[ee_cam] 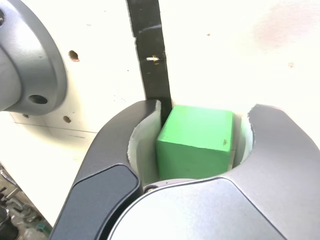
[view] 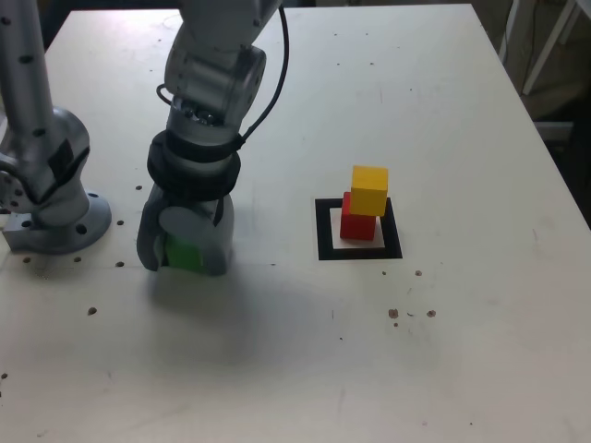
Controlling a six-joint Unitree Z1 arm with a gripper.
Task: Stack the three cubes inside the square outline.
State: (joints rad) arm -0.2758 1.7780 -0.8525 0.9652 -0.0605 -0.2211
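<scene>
No text, label, brand, number or sign can be read anywhere in either view, on the arm, the cubes or the table.

The arm (view: pixel 208 83) reaches straight down, its jaws around the green block.

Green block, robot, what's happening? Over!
Gripper around green block on the table, grip unconfirmed. Yellow block sits on red block inside square. Path looks clear.
</scene>
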